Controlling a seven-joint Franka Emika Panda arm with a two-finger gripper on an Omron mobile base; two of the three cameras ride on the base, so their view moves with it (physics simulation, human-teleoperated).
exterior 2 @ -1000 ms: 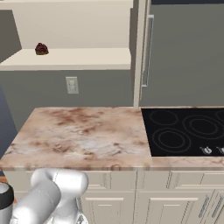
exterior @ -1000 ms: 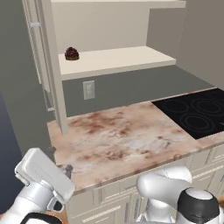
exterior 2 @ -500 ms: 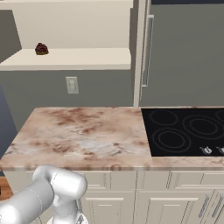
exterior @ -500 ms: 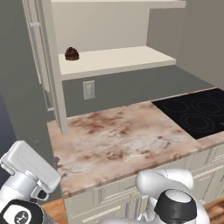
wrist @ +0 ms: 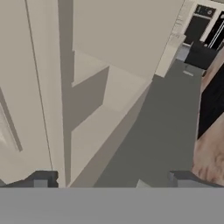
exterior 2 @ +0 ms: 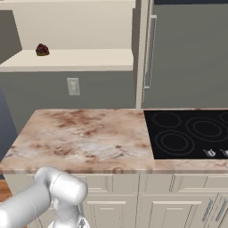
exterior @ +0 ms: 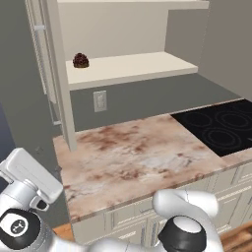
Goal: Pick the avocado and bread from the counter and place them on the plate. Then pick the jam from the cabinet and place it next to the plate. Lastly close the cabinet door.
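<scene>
The arm (exterior: 29,197) has swung up and left of the counter (exterior: 138,157) since a second ago, its claw (wrist: 109,179) spread wide and empty, while the dark lump (exterior: 80,60) sits untouched on the cabinet shelf (exterior: 133,66) above the counter, so picking hasn't begun.

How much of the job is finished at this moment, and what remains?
Done: nothing that I can confirm. The cabinet is open, and a small dark item, perhaps the jam, sits on its shelf. In hand: nothing; the gripper is open and empty. Left: bring that item down to the counter and close the cabinet. The earlier placing steps cannot be judged here.
</scene>
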